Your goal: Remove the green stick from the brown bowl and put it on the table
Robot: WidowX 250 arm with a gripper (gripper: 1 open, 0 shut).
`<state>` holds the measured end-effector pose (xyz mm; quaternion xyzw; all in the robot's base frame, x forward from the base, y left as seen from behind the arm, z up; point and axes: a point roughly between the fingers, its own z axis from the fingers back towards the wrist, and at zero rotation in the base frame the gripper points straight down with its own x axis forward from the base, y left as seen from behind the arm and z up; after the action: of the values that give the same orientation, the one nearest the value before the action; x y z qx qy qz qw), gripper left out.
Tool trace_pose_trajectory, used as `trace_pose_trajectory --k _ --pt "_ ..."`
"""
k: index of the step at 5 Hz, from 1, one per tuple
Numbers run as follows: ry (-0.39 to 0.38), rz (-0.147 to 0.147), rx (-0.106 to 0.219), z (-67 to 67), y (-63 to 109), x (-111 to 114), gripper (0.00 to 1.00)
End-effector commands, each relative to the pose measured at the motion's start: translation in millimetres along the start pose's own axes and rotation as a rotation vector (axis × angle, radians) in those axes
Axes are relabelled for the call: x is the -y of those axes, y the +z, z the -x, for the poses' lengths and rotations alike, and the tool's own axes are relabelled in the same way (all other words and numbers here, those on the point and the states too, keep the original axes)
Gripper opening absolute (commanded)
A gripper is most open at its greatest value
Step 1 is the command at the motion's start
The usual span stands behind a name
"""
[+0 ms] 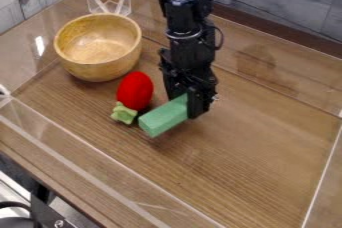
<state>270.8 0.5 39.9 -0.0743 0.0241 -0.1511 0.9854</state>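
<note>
**One raised view from the near edge**

A single camera looks down at an angle across the table (254,152) from its near side, fairly close. The acrylic wall (80,162) fills the near left; a grey plank wall (287,2) closes the far side.
</note>
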Motion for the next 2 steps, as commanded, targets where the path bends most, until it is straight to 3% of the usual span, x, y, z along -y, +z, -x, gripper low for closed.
trace_pose_trajectory --k 1,2 --pt "0.007 -0.024 0.069 -9.1 20.9 -1.4 1.00" --pt "0.027 -0.020 0.067 -7.2 22.1 -1.8 1.00"
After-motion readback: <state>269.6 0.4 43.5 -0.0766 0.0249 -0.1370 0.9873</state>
